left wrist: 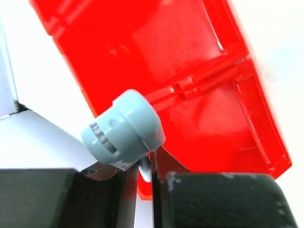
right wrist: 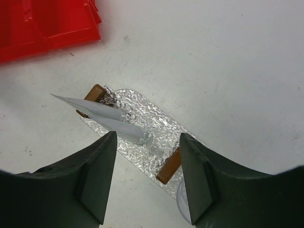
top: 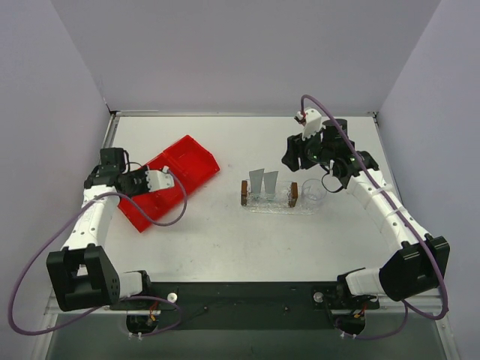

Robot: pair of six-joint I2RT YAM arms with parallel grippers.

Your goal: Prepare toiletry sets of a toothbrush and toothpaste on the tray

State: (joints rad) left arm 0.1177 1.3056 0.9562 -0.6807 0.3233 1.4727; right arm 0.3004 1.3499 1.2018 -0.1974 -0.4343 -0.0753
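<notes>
Top external view: we see the tray (top: 274, 208) mid-table, a clear rack (top: 244, 193) on it with two tubes of toothpaste (top: 256, 182) standing in it, and the left gripper (top: 166, 181) reaching over the red bin (top: 191, 159). Left wrist view: we find its fingers (left wrist: 223, 199) nearly together, pinching the toothbrush (left wrist: 123, 130) above the bin. Right wrist view: we see the right gripper (right wrist: 147, 137) partly open and empty above the tray.
</notes>
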